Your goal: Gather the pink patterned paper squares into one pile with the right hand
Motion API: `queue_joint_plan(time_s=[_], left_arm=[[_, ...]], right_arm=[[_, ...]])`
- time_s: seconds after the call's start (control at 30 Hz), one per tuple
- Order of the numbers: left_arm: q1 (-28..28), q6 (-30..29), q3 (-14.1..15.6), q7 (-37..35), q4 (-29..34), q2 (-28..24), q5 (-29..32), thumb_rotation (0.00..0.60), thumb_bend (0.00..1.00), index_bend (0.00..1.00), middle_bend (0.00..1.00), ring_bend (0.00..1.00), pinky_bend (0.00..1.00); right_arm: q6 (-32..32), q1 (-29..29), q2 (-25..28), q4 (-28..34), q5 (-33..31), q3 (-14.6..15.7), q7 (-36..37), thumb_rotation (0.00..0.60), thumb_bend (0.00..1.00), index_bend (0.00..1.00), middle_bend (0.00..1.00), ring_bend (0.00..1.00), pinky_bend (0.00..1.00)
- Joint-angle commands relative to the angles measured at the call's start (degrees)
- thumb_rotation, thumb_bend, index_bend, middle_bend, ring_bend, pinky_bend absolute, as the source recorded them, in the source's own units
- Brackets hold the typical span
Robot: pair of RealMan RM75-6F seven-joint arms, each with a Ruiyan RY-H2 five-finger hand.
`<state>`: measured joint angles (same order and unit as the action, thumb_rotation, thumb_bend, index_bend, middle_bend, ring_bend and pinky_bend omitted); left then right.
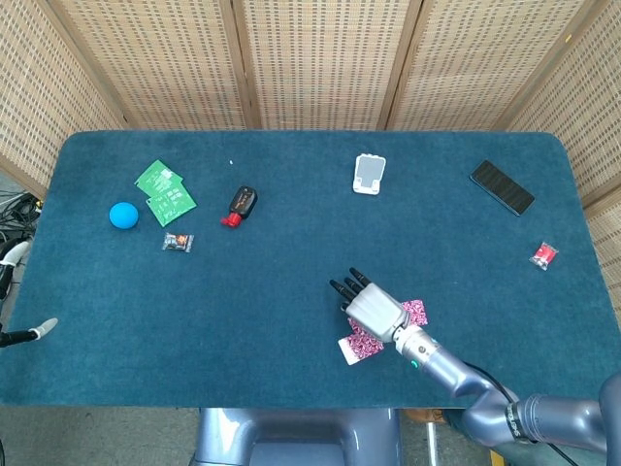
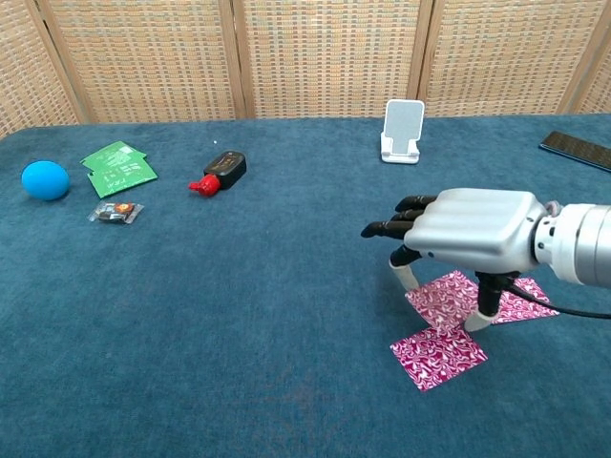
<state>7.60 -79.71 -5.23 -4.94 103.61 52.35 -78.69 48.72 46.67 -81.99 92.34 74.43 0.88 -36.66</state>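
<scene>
Three pink patterned paper squares lie on the blue table near its front edge. My right hand (image 2: 470, 232) hovers over the middle square (image 2: 441, 298), with two fingertips (image 2: 485, 315) pressing down on it and the other fingers stretched forward. That square overlaps the corner of the nearest square (image 2: 441, 356). The third square (image 2: 530, 298) lies just to the right, partly hidden behind the hand. In the head view the right hand (image 1: 374, 309) covers most of the overlapping squares (image 1: 355, 349), and the third square (image 1: 415, 311) shows beside the wrist. My left hand appears at the left edge of the head view.
A white phone stand (image 1: 368, 174) stands at the back centre and a black phone (image 1: 502, 186) lies at the back right. A red candy (image 1: 543, 255) sits far right. At the left are a red-black gadget (image 1: 240, 205), green packets (image 1: 163, 190), a blue ball (image 1: 123, 215) and a small wrapped sweet (image 1: 178, 243).
</scene>
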Motion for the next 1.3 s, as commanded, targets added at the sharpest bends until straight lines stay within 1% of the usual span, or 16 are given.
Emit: queue_joint_plan(time_s=[0.03,0.23,0.4,0.63,0.87,0.97,1.3], left_arm=[[0.01,0.04,0.04,-0.02,0.01,0.00,-0.06,0.600,0.00,0.00,0.00,0.00,0.00],[0.04,0.13,0.09,0.04,0.00,-0.02,-0.02,0.600,0.00,0.00,0.00,0.00,0.00],[0.17,0.44,0.06,0.18,0.02,-0.01,0.28,0.600,0.00,0.00,0.00,0.00,0.00],[0.20,0.54,0.04,0.29,-0.02,0.01,0.51,0.600,0.00,0.00,0.00,0.00,0.00],[0.15,0.48,0.06,0.14,-0.01,-0.06,0.47,0.600,0.00,0.00,0.00,0.00,0.00],[0.08,0.33,0.08,0.13,0.04,-0.08,0.38,0.600,0.00,0.00,0.00,0.00,0.00],[0.10,0.40,0.09,0.17,0.06,-0.07,0.46,0.600,0.00,0.00,0.00,0.00,0.00]], right_arm=[[0.65,-0.67,-0.45,2.53,-0.59,0.97,-2.62,0.600,0.29,0.60,0.05,0.15,0.09],[1.73,-1.11,-3.03,2.97,-3.14,0.78,-6.51,0.600,0.29,0.60,0.06,0.16,0.10],[2.79,-1.35,-5.60,2.78,-5.65,0.50,-9.35,0.600,0.29,0.62,0.07,0.18,0.15],[5.84,-1.87,-8.19,2.60,-8.51,0.59,-15.19,0.600,0.29,0.62,0.07,0.18,0.14],[7.10,-2.19,-8.06,3.97,-11.77,1.15,-18.69,0.600,0.29,0.61,0.04,0.18,0.14],[7.40,-2.37,-7.78,4.84,-13.44,1.38,-19.29,0.600,0.29,0.61,0.02,0.18,0.14],[7.45,-1.77,-7.86,5.79,-16.04,1.73,-20.42,0.600,0.29,0.59,0.01,0.18,0.14]])
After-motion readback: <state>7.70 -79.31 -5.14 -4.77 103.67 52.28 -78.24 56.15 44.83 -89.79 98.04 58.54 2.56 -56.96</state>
